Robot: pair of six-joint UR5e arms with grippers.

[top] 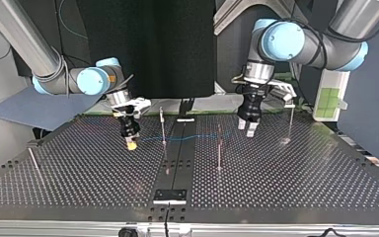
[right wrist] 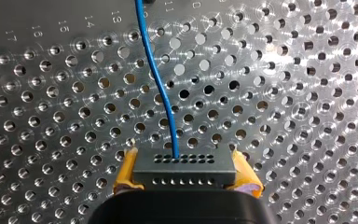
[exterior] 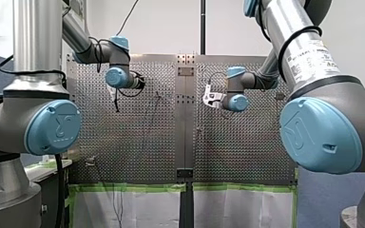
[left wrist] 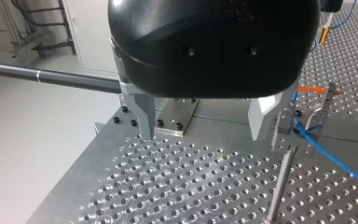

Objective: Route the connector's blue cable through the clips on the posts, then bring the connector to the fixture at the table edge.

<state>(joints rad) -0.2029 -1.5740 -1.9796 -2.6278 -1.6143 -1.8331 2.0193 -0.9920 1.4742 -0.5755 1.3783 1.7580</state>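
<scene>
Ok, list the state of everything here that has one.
Left pincer: open, empty, over the table.
Right pincer: shut on the connector.
Connector: between yellow pads, not at the fixture.
Cable: plugged into the connector, slack, runs to the clip.
Clip: on a post beside the left pincer; cable seems to pass through it.
Fixture: no connector in it.

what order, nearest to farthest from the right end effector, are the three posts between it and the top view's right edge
1. Near post, just left of the centre strip.
2. Middle post, just right of the strip.
3. Far post, view's right, beyond the left end effector.
</scene>
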